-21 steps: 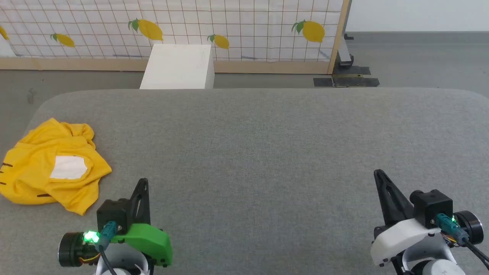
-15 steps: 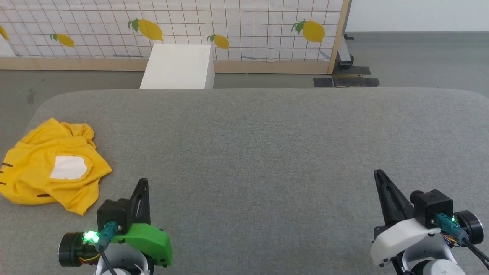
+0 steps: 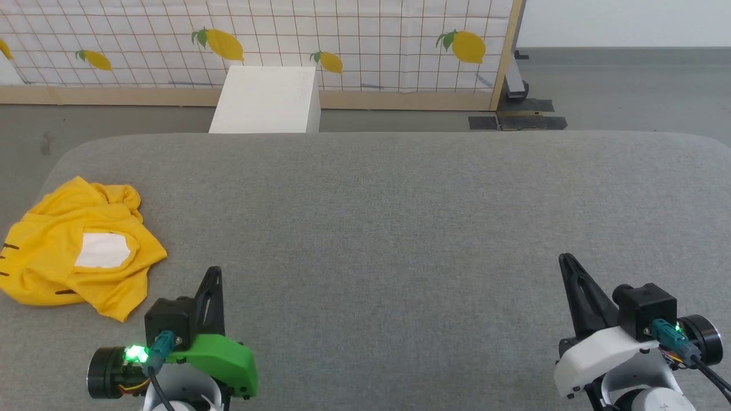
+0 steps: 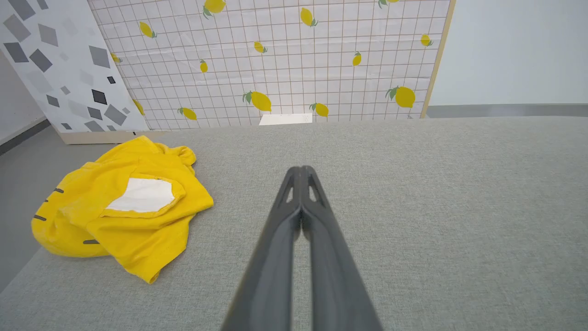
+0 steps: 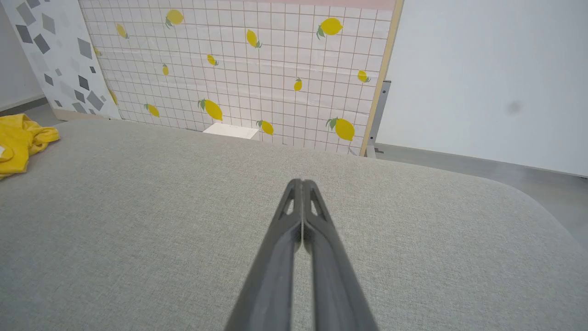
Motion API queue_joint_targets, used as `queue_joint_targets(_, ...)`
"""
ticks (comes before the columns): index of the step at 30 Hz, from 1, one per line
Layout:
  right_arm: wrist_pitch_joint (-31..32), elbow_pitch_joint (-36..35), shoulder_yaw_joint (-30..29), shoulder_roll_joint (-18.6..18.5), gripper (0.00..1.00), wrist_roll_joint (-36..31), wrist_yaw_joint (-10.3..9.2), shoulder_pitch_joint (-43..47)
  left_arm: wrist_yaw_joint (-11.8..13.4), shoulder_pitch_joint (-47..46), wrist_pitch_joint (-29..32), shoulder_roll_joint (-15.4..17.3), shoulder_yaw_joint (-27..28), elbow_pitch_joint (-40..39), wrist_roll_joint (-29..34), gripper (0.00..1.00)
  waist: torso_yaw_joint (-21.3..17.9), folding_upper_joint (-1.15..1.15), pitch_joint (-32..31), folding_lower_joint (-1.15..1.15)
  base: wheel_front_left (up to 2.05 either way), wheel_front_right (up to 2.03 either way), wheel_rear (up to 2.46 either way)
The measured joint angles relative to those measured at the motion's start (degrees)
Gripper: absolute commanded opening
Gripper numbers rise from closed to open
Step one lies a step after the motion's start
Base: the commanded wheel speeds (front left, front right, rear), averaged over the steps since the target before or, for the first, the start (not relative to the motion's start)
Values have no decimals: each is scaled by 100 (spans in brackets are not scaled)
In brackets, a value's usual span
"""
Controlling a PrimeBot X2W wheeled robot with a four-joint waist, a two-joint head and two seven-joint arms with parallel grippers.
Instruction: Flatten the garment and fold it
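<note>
The garment [image 3: 68, 240], a bright yellow T-shirt with a white square patch and thin dark stripes, lies crumpled near the left edge of the grey padded table [image 3: 400, 217]. It also shows in the left wrist view as the garment [image 4: 115, 216], and a corner of the garment [image 5: 18, 142] lies at the far left of the right wrist view. My left gripper [image 3: 214, 273] hovers at the lower left, to the right of the shirt and apart from it, shut and empty. At the lower right my right gripper [image 3: 565, 260] is shut on nothing, far from the shirt.
A white box [image 3: 265, 100] stands on the floor behind the table. A lemon-patterned tiled screen [image 3: 342, 40] with a wooden frame closes off the back, and a black floor plate [image 3: 517, 121] lies by its right post. Bare grey floor runs past the table's left edge.
</note>
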Motion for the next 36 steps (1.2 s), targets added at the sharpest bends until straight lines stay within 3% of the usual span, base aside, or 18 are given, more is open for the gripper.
queue_joint_targets(14, 1, 0, 2, 0, 0, 0, 0, 0, 0, 0, 0, 0, 1, 0, 0, 0, 0, 0, 0, 0, 0, 0, 0)
queue_joint_targets(15, 0, 0, 2, 0, 100, 0, 0, 0, 0, 0, 0, 0, 0, 0, 0, 100, 0, 0, 0, 0, 0, 0, 0)
queue_joint_targets(36, -153, 0, -227, -2, 100, 24, 1, 16, 26, 19, -154, 2, -88, -33, -51, 100, 10, 0, 9, 0, 0, 0, 0)
